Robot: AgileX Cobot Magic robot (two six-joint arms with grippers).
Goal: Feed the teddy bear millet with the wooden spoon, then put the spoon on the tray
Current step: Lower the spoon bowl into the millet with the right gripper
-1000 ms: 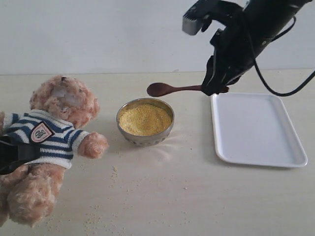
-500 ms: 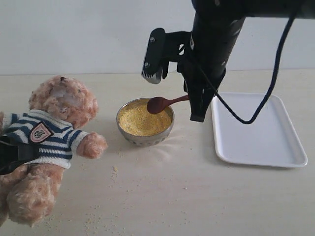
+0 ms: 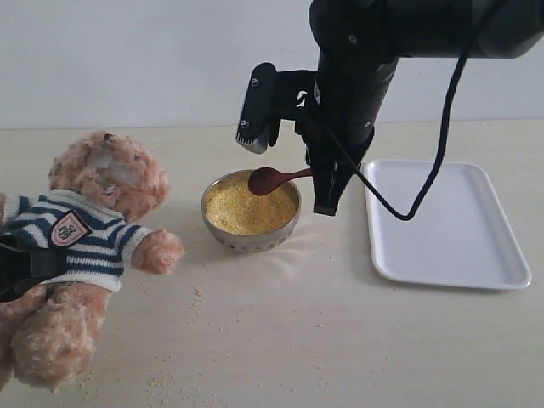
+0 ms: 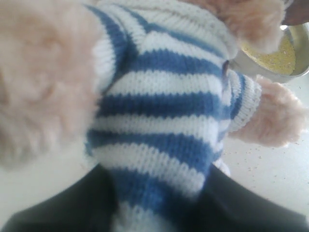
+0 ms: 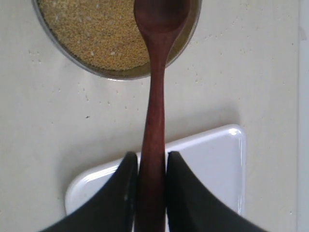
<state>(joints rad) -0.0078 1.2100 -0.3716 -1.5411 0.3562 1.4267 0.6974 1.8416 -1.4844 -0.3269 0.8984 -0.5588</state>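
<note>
The teddy bear (image 3: 93, 229) lies at the left in its striped sweater (image 4: 164, 121). My left gripper (image 3: 21, 268) is shut on the bear's body, black fingers (image 4: 72, 208) pressed on both sides of the sweater. The millet (image 3: 248, 206) fills the metal bowl (image 3: 252, 240) at centre. My right gripper (image 3: 321, 174) is shut on the handle of the wooden spoon (image 3: 274, 179), fingers (image 5: 123, 193) clamping it. The spoon's oval bowl (image 5: 161, 17) hovers just over the millet near the bowl's far-right rim. The white tray (image 3: 446, 225) lies at the right, under the gripper in the right wrist view.
Loose millet grains (image 3: 197, 293) are scattered on the pale tabletop in front of the bowl and by the bear's legs. A black cable (image 3: 433, 136) hangs from the right arm above the tray. A plain wall stands behind the table.
The right arm has swung left from the tray's far-left corner and lowered, bringing the spoon's bowl from behind the metal bowl down over the millet. The bear and left gripper stayed put.
</note>
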